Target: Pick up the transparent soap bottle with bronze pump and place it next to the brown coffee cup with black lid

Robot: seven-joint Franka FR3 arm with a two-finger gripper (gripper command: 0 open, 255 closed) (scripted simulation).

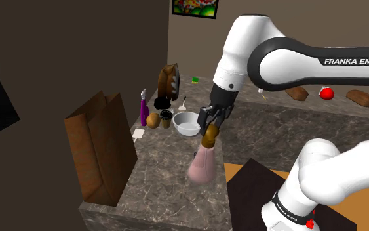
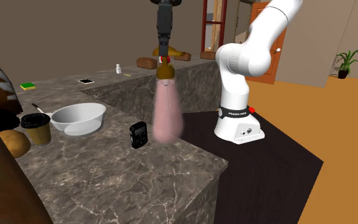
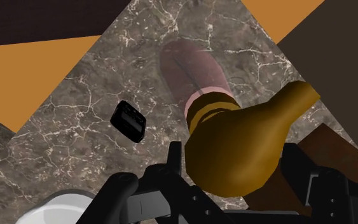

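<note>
Dark marbled counter (image 1: 170, 197), dim room, orange floor beyond. Soap bottle (image 2: 165, 114) hanging under gripper (image 2: 165, 56), near the counter's front edge, just beside small black device (image 2: 138, 135). Pinkish see-through body, bronze pump (image 3: 234, 149) on top. Long axis near vertical, pump up, in line with the fingers. Base low over the marble; touching or just clear, can't tell.

Fingers closed down to pump width, clamped either side of the pump head in the wrist view. Nothing else touched.

Key relation: coffee cup (image 2: 36, 129), brown with black lid, well apart from the gripper, off toward the second exterior view's left. White bowl (image 2: 79, 118) between bottle and cup, just beside the cup. Same story in the shoulder view: cup up and left of the gripper, bowl nearer.

Judgement: carry step, grasp done, placement not yet. Straight line to the cup: close past the bowl's front edge. Needs lift enough to clear the rim, or a wider route round the bowl's front. Likely drop spot: bare marble on the cup's near side. Held by pump only, with the body hanging below: swing risk, so slow traverse.
</note>
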